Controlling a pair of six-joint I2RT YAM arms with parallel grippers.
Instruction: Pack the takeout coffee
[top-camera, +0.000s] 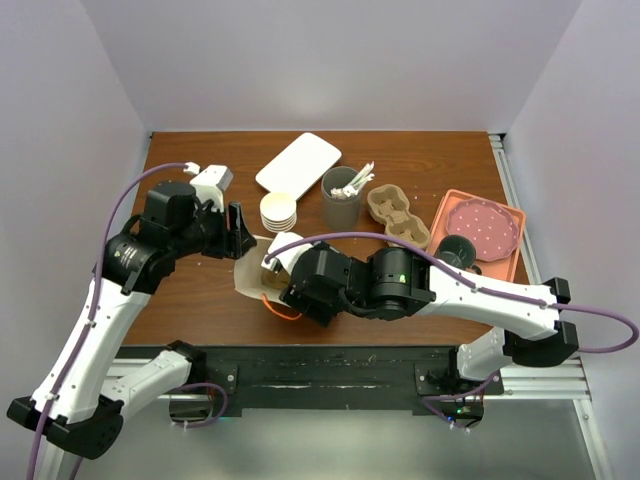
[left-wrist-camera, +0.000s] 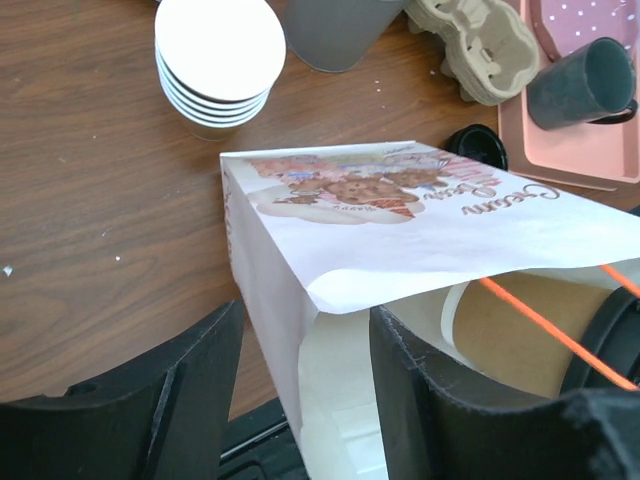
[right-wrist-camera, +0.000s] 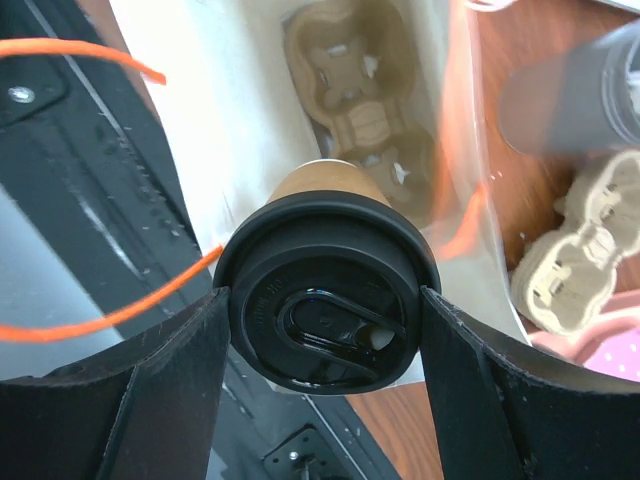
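The white printed paper bag (top-camera: 250, 272) stands upright in front of the arms, its mouth upwards. In the left wrist view the bag (left-wrist-camera: 400, 230) has its side wall between the parted fingers of my left gripper (left-wrist-camera: 305, 320), one finger outside and one inside. My right gripper (right-wrist-camera: 325, 310) is shut on the takeout coffee (right-wrist-camera: 325, 300), its fingers pressed on both sides of the black lid. The coffee (left-wrist-camera: 530, 335), tan-bodied with a cream base, is partly inside the bag's mouth. A cardboard carrier (right-wrist-camera: 350, 90) lies deeper in the bag.
A stack of lidless cream cups (top-camera: 279, 211) and a dark grey cup of utensils (top-camera: 343, 195) stand behind the bag. A cardboard carrier, a pink tray (top-camera: 448, 205) and a dark mug (top-camera: 457, 251) are at the right. An orange cord (right-wrist-camera: 100, 315) loops near the bag's mouth.
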